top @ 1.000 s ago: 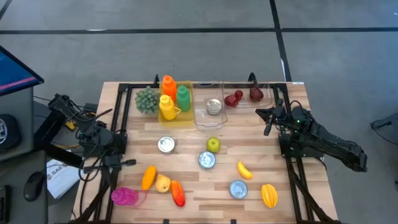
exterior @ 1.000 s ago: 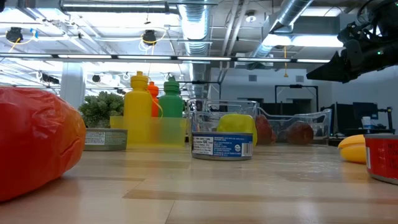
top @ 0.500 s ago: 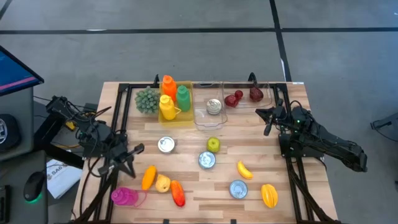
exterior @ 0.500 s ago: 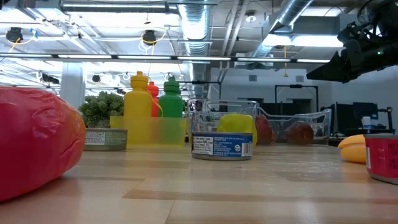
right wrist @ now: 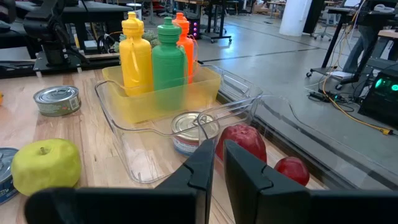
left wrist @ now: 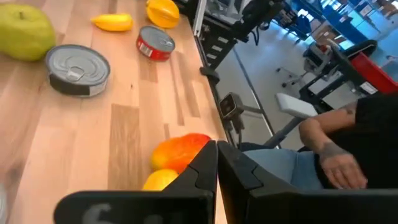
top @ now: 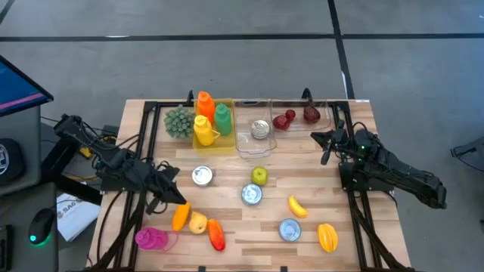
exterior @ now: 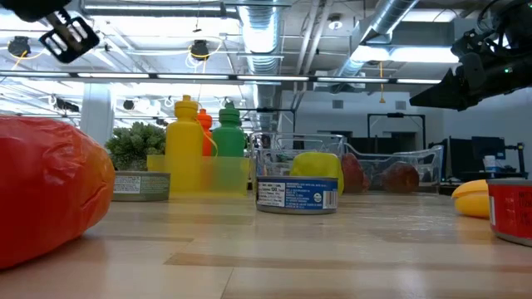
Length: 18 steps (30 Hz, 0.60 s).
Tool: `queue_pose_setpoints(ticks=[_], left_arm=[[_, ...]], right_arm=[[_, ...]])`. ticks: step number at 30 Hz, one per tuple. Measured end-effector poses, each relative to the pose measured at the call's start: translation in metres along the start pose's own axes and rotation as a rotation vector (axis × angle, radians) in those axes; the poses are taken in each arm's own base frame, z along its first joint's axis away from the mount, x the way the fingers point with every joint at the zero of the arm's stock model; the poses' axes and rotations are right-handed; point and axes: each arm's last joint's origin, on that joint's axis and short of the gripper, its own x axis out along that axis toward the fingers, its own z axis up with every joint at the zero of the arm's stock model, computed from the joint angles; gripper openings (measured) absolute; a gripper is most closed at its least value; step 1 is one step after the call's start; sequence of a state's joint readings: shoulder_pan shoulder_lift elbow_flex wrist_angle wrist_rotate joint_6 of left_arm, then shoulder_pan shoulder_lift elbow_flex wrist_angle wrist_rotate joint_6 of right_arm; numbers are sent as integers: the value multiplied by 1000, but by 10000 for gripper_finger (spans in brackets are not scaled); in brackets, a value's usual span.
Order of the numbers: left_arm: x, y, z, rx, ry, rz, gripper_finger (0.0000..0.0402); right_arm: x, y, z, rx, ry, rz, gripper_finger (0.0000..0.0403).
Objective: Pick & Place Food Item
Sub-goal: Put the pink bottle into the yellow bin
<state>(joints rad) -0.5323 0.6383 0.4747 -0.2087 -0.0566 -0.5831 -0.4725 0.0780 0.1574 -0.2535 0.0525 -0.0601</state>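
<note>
Over the front-left of the surface (top: pixel 227 170), the left claw (top: pixel 172 195) hangs pinched shut and empty, above the orange pepper (top: pixel 180 215). I'd spread the fingers before dropping, then center on it. Right claw (top: pixel 327 143) waits near the clear bins, nearly closed, holding nothing.

On the pale wooden desk (top: pixel 227 174) I see a green apple (top: pixel 259 175) and a yellow banana (top: pixel 297 206). The three bottles (top: pixel 205 119) are orange, yellow and green.

high: straight down over the whole desk (top: pixel 227 162)
low: desk level, close, facing the far room
wrists: look forward along the desk
shared: green apple (top: pixel 259 175)
</note>
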Motion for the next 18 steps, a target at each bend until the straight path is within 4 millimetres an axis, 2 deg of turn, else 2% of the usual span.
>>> queue_pose_setpoints(ticks=[6, 13, 18], left_arm=[[4, -15, 23, -20, 58, 35, 0], [-9, -30, 45, -219, 275, 224, 0], [-13, -46, 57, -349, 390, 275, 0]], right_arm=[[0, 0, 0, 0, 0, 0, 33], [0, 0, 0, 0, 0, 0, 33], [0, 0, 0, 0, 0, 0, 33]])
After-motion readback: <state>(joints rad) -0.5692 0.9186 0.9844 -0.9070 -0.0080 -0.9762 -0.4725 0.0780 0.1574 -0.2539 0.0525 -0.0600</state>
